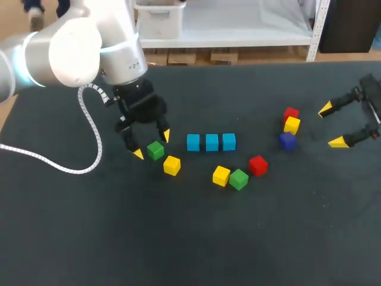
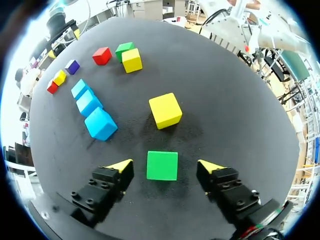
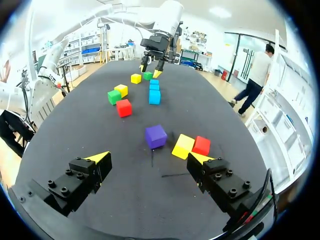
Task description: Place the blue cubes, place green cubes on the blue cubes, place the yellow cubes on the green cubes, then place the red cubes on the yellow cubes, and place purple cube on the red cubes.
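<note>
Green cube (image 2: 162, 165) sits between left jaws — untouched.

R arm (image 1: 370, 92) is running off the head view's edge, w/ only the right claw (image 1: 331, 125) and a bit of wrist showing. L arm (image 1: 71, 53) is getting cut at the corner too. Near the right claw, a yellow cube (image 1: 292, 126) is covering part of the red cube (image 1: 290, 112) behind it. In R wrist view the blue cubes (image 3: 154, 93) are overlapping in a line; the far green cube (image 3: 148, 75) is showing too small for detail.
</note>
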`<act>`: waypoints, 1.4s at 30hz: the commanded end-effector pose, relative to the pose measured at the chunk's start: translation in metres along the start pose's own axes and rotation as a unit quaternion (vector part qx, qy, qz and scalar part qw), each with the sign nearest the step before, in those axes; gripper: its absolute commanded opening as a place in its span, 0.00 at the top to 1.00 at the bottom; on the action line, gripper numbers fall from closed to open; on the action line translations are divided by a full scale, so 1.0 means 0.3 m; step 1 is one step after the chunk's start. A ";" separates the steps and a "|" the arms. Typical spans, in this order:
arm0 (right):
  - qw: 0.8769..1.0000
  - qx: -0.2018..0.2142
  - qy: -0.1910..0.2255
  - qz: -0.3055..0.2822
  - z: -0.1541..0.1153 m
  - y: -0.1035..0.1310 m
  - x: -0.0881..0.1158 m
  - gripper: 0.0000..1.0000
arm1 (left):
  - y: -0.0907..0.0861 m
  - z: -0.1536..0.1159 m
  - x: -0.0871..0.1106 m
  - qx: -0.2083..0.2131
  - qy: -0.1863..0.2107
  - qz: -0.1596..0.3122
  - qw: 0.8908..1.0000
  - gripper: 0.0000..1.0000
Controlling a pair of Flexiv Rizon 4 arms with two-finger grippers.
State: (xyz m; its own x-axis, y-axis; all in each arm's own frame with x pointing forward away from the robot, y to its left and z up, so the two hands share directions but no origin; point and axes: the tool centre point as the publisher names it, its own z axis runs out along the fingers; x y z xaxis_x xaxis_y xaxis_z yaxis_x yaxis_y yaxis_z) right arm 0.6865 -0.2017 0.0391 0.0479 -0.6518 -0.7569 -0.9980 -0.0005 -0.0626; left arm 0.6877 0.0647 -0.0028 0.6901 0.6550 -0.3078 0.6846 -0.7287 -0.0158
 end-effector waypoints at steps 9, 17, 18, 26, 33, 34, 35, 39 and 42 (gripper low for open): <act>1.000 0.000 -0.001 -0.001 0.001 -0.002 0.002 0.00 | -0.002 0.021 0.018 -0.012 0.001 -0.017 1.000 1.00; 1.000 0.000 -0.001 -0.001 0.001 -0.002 0.002 0.00 | -0.011 -0.071 0.006 -0.051 -0.036 -0.108 0.992 1.00; 1.000 0.000 -0.001 -0.001 0.001 -0.002 0.002 0.00 | -0.010 -0.083 0.004 -0.052 -0.039 -0.128 0.990 1.00; 1.000 0.000 -0.001 -0.001 0.001 -0.002 0.002 0.00 | 0.013 -0.187 -0.056 -0.101 -0.062 -0.276 0.954 1.00; 1.000 0.000 -0.001 -0.001 0.001 -0.002 0.002 0.00 | 0.053 -0.219 -0.108 -0.116 -0.040 -0.353 0.927 1.00; 1.000 0.000 -0.001 -0.001 0.001 -0.002 0.002 0.00 | 0.059 -0.220 -0.117 -0.121 -0.039 -0.355 0.926 1.00; 1.000 0.000 -0.001 -0.001 0.001 -0.002 0.002 0.00 | 0.065 -0.222 -0.124 -0.125 -0.033 -0.363 0.923 1.00; 1.000 0.000 -0.001 -0.001 0.001 -0.002 0.002 0.00 | 0.090 -0.215 -0.150 -0.143 -0.014 -0.379 0.914 1.00; 1.000 0.000 -0.001 -0.001 0.001 -0.002 0.002 0.00 | 0.111 -0.206 -0.164 -0.145 -0.021 -0.386 0.911 1.00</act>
State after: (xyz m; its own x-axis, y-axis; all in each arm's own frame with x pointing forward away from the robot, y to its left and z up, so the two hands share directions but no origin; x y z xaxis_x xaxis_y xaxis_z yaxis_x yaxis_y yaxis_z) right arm 0.6865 -0.2017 0.0391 0.0479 -0.6518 -0.7569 -0.9980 -0.0007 -0.0626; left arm 0.6949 0.0232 0.0735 -0.0279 0.9361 -0.3506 0.9994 0.0193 -0.0279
